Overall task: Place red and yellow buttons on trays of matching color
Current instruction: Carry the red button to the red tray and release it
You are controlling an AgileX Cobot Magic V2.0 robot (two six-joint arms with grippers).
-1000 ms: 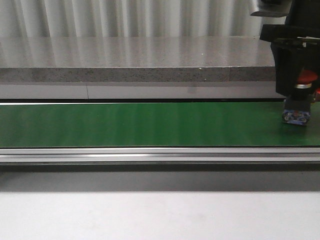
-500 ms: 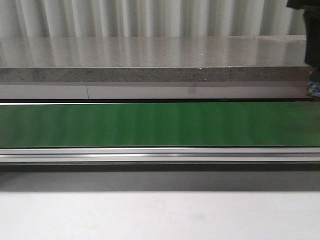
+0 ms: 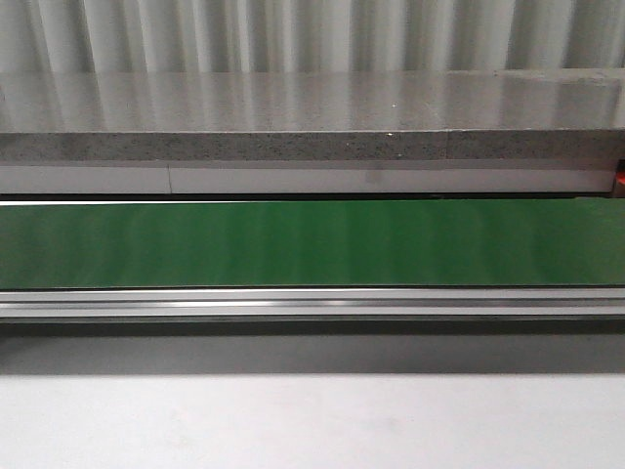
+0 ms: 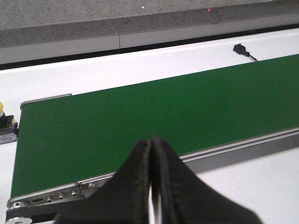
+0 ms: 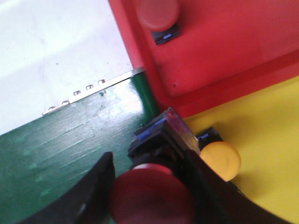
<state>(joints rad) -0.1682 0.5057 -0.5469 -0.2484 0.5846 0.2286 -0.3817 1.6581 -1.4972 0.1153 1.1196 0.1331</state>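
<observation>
from the front we see only the bare green belt (image 3: 312, 244); neither arm shows. from the left wrist, our left pincer (image 4: 152, 186) is closed on nothing above the belt, a yellow button (image 4: 1, 108) just off its far end. from the right wrist, our right pincer (image 5: 149, 186) grips a red button (image 5: 152, 196), the red tray (image 5: 224, 51) just ahead, holding another red button (image 5: 158, 15); the yellow tray (image 5: 266, 144) with its yellow button (image 5: 220, 160) lies beside.

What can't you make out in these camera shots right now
- Right gripper: absent from the front view; shown only by its wrist view, gripping a red button.
- Yellow tray and red tray: cut off by frame edges, extent unknown.
- A yellow-topped object: left wrist view, clipped by the edge.
- Left gripper: empty, only its fingers show.
</observation>
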